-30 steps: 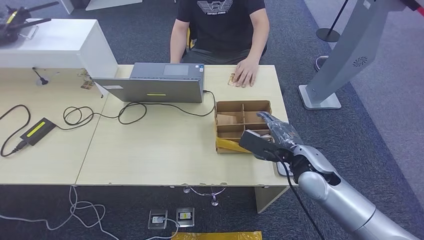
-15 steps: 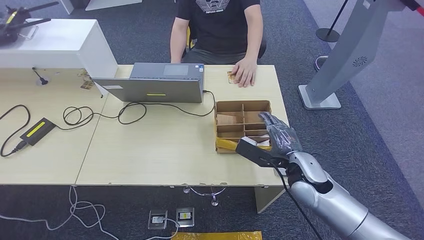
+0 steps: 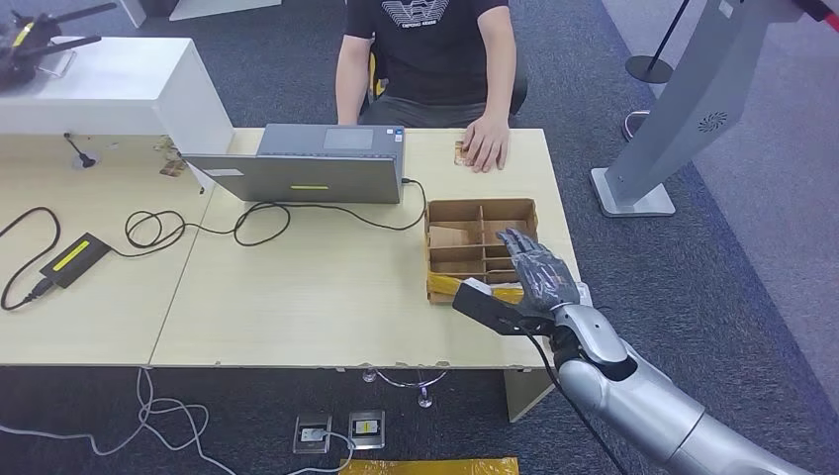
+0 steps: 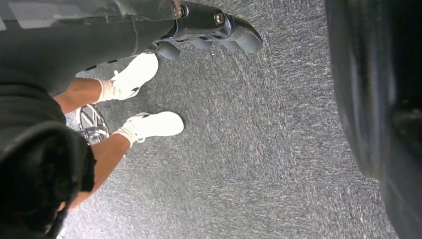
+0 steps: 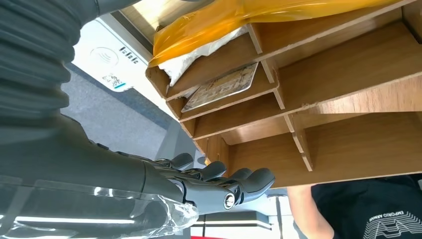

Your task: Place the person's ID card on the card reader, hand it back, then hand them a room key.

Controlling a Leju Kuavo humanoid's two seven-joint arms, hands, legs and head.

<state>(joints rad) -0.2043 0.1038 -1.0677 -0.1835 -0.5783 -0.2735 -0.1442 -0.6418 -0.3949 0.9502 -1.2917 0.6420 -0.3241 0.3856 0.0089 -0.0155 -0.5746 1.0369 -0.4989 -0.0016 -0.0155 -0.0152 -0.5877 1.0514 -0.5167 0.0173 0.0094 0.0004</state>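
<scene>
My right hand [image 3: 532, 269] hovers flat over the near right corner of the cardboard divider box [image 3: 480, 209], fingers [image 5: 234, 185] stretched out and holding nothing. A patterned card [image 5: 221, 87] lies in one compartment of the box [image 5: 348, 144]. Beside the box sits the white card reader [image 5: 107, 57], close under my wrist. Across the table the person's hand [image 3: 486, 145] rests on a small card [image 3: 460, 153] near the far edge. My left hand [image 4: 214, 25] hangs over the carpet with nothing in it.
A grey laptop [image 3: 307, 173] sits at the far middle of the table, with cables and a black adapter [image 3: 74, 259] to its left. Yellow plastic [image 3: 450, 287] covers the box's near edge. A grey kiosk stand [image 3: 673, 129] rises on the right. Someone's legs in white shoes [image 4: 149, 124] stand behind me.
My right hand has barely moved, still over the box's near right corner. The person's hand has barely shifted.
</scene>
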